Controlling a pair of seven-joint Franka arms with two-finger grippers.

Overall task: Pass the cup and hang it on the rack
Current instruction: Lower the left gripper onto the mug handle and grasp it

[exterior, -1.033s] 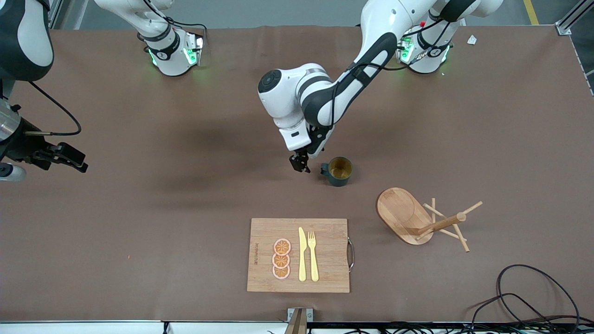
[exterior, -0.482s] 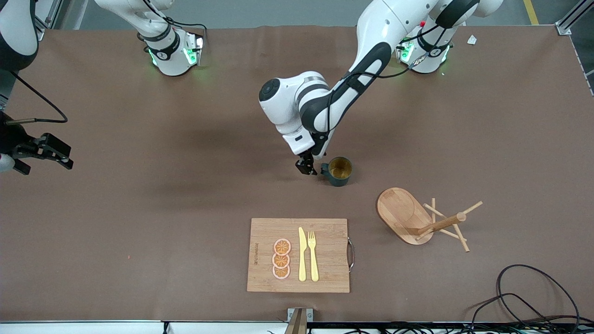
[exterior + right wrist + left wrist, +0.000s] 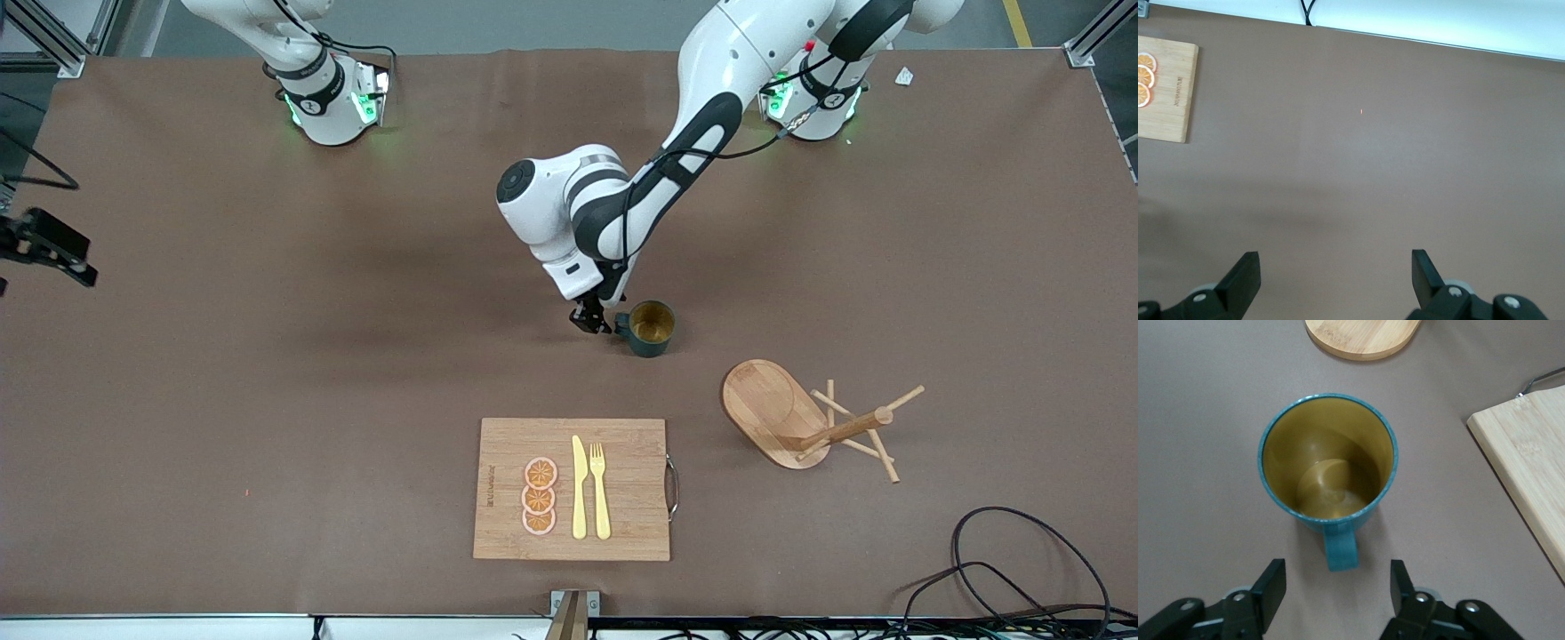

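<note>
The dark teal cup point(image 3: 651, 328) stands upright mid-table, its yellow inside showing; it also shows in the left wrist view point(image 3: 1328, 459). Its handle point(image 3: 1340, 549) points at my left gripper point(image 3: 592, 322), which is open and low beside the cup, fingers point(image 3: 1271, 587) either side of the handle's line, not touching. The wooden rack point(image 3: 805, 416) stands upright nearer the front camera, toward the left arm's end. My right gripper point(image 3: 49, 247) is open and empty at the right arm's end of the table, over bare mat point(image 3: 1338, 200).
A rectangular cutting board point(image 3: 573, 489) with orange slices, a yellow knife and a fork lies near the front edge. A black cable point(image 3: 1022, 569) coils at the front corner by the left arm's end. The rack's base edge point(image 3: 1361, 337) shows in the left wrist view.
My left gripper has moved closer to the cup's handle and lower. My right gripper has drawn back toward the right arm's end of the table.
</note>
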